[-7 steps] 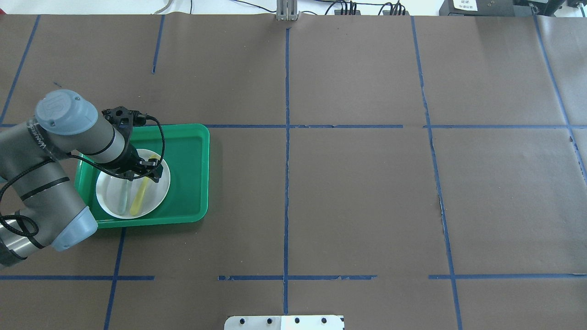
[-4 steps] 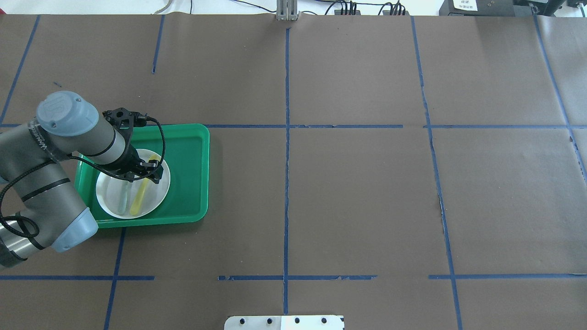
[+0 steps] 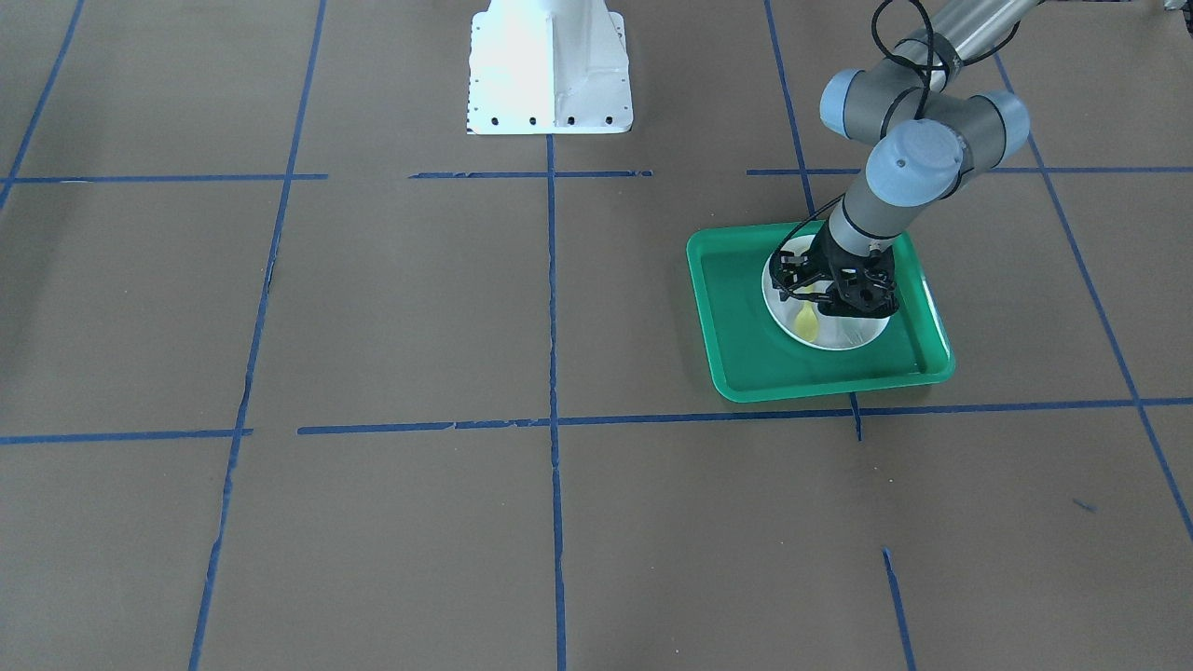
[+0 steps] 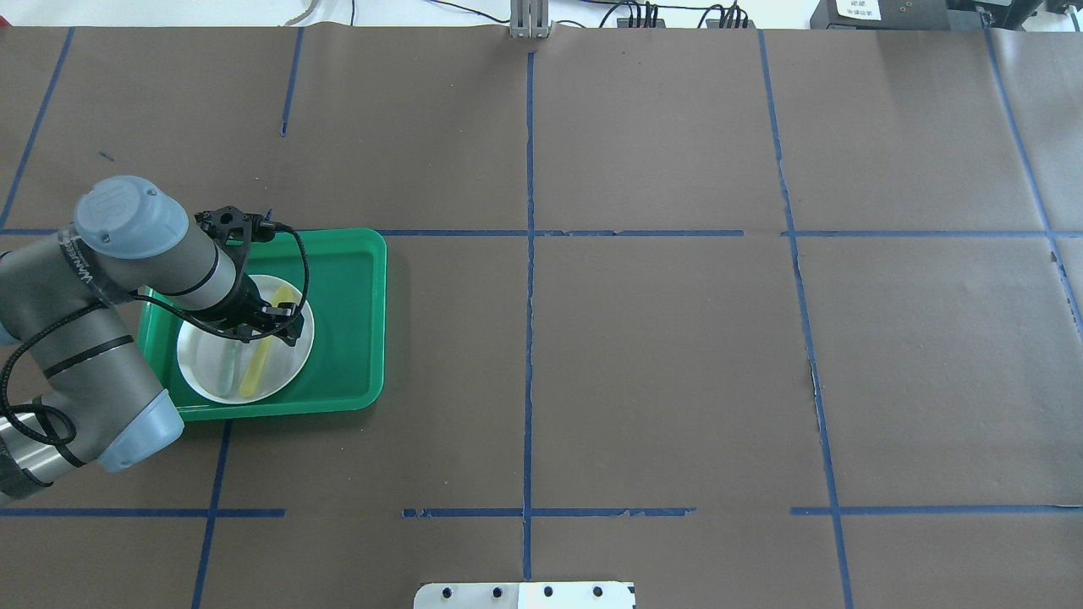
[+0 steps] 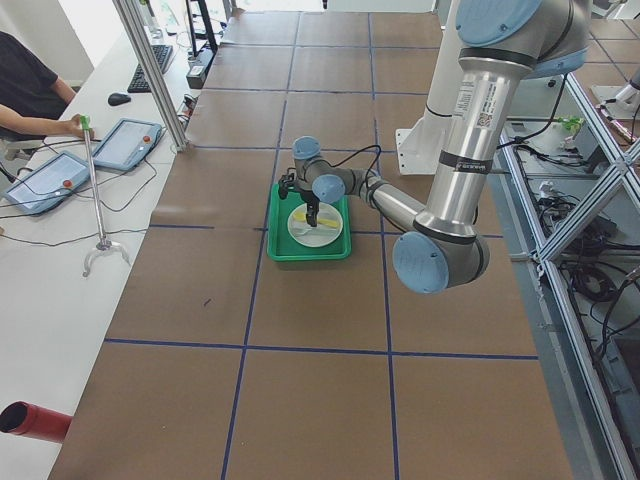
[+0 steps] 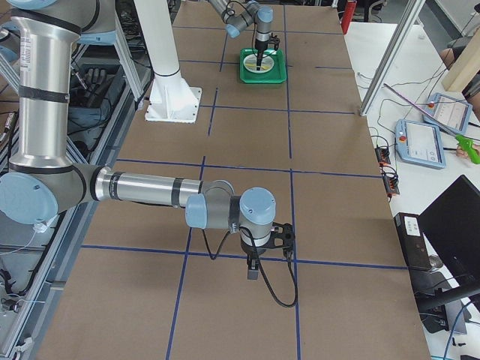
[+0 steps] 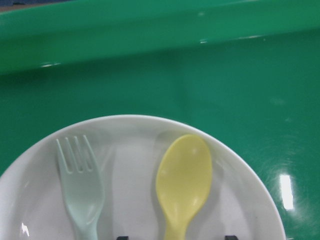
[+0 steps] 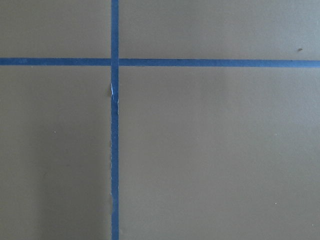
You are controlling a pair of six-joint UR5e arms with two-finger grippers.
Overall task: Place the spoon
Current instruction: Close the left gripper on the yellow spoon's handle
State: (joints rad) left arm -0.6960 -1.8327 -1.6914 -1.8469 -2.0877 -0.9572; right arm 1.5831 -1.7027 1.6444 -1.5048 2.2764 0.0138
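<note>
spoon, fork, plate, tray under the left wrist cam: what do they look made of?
Spoon: likely yellow plastic, smooth satin, evenly coloured with soft shading.
Fork: likely pale grey-green plastic, slightly translucent look.
Plate: white and smooth with a small glint; plastic or ceramic, cannot tell.
Tray: likely green plastic, glossy, with sharp light reflections on its floor and rim.

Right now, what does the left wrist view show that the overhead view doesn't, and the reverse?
Only the left wrist view: the tines of the fork and the bowl of the spoon close up, with two dark fingertips at the bottom edge, one on either side of the spoon's handle. Only the overhead: the left arm, its pincer over the plate, the whole tray, both handles. Both: spoon and fork side by side on the plate, in the tray.
</note>
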